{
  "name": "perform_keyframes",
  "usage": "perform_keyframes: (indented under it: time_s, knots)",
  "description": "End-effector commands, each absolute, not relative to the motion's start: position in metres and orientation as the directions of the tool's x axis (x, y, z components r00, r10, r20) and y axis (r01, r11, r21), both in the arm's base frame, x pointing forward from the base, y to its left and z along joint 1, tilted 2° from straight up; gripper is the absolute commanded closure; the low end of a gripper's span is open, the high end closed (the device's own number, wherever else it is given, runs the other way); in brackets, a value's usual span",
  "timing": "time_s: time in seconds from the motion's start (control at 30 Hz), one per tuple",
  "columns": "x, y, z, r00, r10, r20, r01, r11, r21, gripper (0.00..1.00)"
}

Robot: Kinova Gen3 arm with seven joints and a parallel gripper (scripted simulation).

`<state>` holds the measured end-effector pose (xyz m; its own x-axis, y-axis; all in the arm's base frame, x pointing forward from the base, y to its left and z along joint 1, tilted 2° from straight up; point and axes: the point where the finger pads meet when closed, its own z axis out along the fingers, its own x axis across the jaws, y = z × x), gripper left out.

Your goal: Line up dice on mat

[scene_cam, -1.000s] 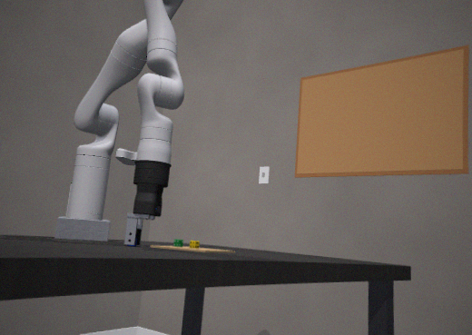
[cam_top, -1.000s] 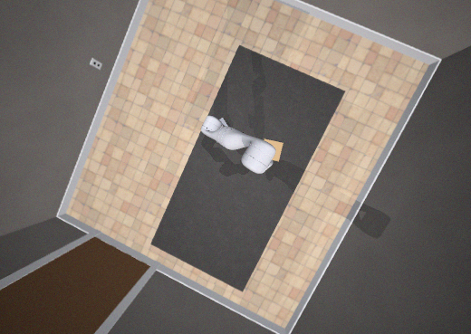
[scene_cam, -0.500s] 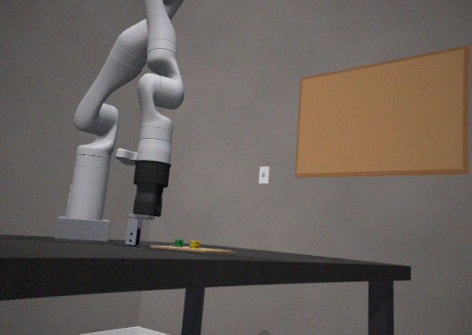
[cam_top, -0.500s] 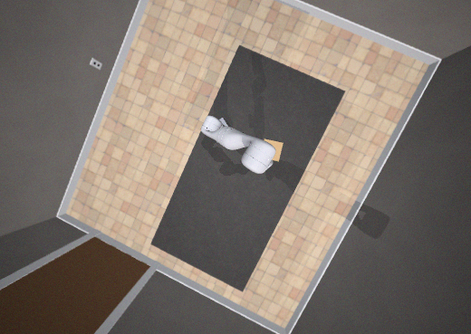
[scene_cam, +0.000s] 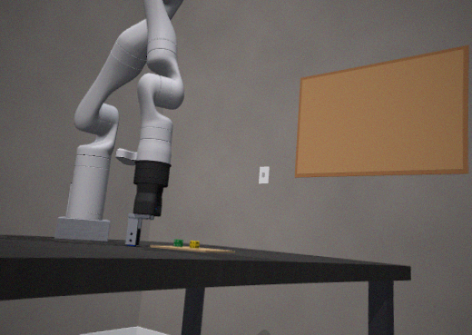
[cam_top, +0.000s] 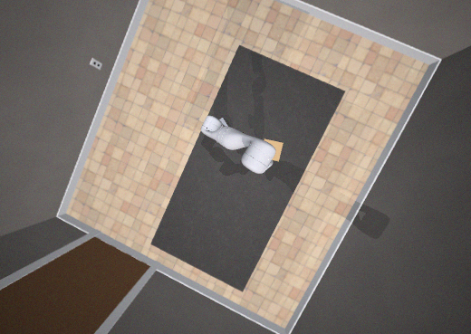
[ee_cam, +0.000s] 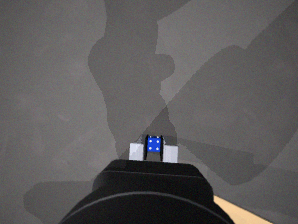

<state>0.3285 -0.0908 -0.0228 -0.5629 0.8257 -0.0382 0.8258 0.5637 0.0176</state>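
My gripper [ee_cam: 154, 143] [scene_cam: 132, 241] is down at the dark table, shut on a blue die [ee_cam: 154, 145] that shows four white pips on top. The die sits on the bare table, off the mat, on the base side of it. The tan mat [scene_cam: 213, 250] [cam_top: 277, 149] [ee_cam: 240, 212] lies flat just beyond the gripper. A green die [scene_cam: 178, 242] and a yellow die [scene_cam: 194, 243] stand on the mat, close together. In the overhead view the arm hides the dice and most of the mat.
The arm's base [scene_cam: 83, 228] stands on the table [scene_cam: 272, 264] behind the gripper. The table's front edge is near the camera in the side view. An orange board [scene_cam: 383, 114] and a wall plate [scene_cam: 263, 174] hang on the far wall.
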Motion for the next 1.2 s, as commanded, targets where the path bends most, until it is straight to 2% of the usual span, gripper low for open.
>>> perform_keyframes:
  time_s: [0.0, 0.5, 1.17]
  knots:
    - [0.328, -0.091, -0.024, -0.565, 0.824, -0.04, 0.824, 0.566, 0.019, 0.66]
    - [0.326, -0.09, -0.016, -0.565, 0.824, -0.033, 0.824, 0.566, 0.014, 0.66]
    - [0.325, -0.089, 0.067, -0.565, 0.824, -0.037, 0.824, 0.566, 0.016, 0.66]
